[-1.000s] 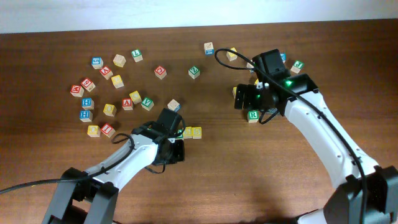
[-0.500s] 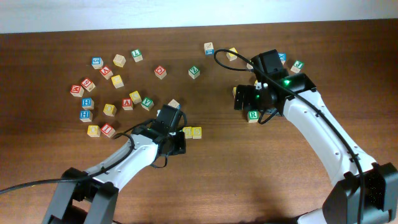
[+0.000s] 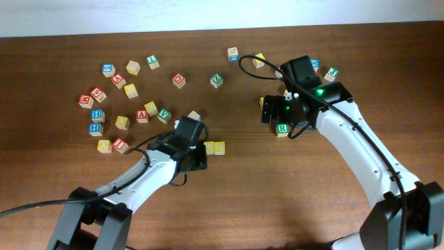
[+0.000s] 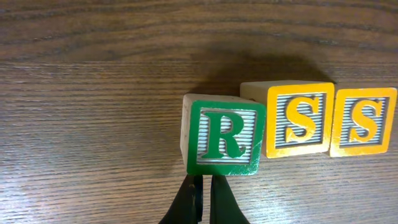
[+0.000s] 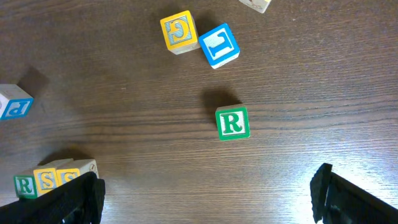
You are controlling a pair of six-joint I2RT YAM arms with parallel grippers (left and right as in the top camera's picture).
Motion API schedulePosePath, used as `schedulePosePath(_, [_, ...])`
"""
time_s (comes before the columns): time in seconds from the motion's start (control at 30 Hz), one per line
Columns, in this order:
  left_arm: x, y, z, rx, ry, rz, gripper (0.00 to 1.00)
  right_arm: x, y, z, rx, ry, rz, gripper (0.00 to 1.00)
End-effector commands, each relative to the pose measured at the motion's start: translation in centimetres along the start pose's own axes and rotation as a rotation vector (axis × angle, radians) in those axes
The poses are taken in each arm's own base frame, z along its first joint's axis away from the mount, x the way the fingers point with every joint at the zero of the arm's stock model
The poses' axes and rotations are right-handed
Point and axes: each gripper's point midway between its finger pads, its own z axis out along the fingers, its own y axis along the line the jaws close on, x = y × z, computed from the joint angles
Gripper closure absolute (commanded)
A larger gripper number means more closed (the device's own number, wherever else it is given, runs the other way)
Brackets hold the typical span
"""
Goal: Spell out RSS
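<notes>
In the left wrist view a green R cube (image 4: 224, 137) stands against the left side of two yellow S cubes (image 4: 300, 119) (image 4: 364, 121), set slightly nearer the camera than their row. My left gripper (image 4: 204, 199) is shut and empty, its tips at the R cube's near edge. In the overhead view the left gripper (image 3: 196, 154) covers the R; the S cubes (image 3: 214, 147) show beside it. My right gripper (image 5: 208, 199) is open and empty, hovering near a second green R cube (image 5: 232, 122). The row also shows in the right wrist view (image 5: 45, 179).
Several loose letter cubes lie scattered at the back left (image 3: 121, 97). A red cube (image 3: 179, 80) and a green cube (image 3: 217, 80) lie mid-back. A yellow cube (image 5: 178, 31) and a blue cube (image 5: 219, 45) lie beyond the second R.
My left gripper has moved toward the far side, up to the row of cubes. The right arm has not moved.
</notes>
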Motion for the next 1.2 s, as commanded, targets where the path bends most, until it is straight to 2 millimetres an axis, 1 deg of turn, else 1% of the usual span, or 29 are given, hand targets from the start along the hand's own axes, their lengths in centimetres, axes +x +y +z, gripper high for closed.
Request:
schedulePosePath(0.0, [-0.5,0.0,-0.5,-0.005,-0.031,-0.004,1.0,-0.4,0.1,-0.3,0.002,-0.013,0.001,0.02])
schedulePosePath(0.2, [-0.5,-0.9,-0.5,0.042,-0.023,-0.005,1.0,-0.3,0.1,-0.3,0.002,-0.007,0.0,0.02])
schedulePosePath(0.9, [-1.0,-1.3,-0.6,0.061,-0.043,-0.003,1.0,-0.2,0.0,-0.3,0.003,-0.003,0.0,0.02])
schedulePosePath(1.03, [-0.7,-1.2,-0.6,0.056,-0.032,-0.003,1.0,-0.1,0.1,-0.3,0.002,0.0,0.0,0.02])
schedulePosePath(1.1, [-0.4,-1.0,-1.1,0.045,-0.012,-0.004,1.0,0.4,0.5,-0.3,-0.023,0.024,-0.001,0.02])
schedulePosePath(1.13, [-0.2,-0.9,-1.6,0.038,0.0,-0.004,1.0,0.8,0.8,-0.3,-0.045,0.045,0.0,0.03])
schedulePosePath(1.17, [-0.1,-0.9,-2.1,0.036,0.004,-0.004,1.0,1.1,1.1,-0.3,-0.062,0.062,-0.001,0.13])
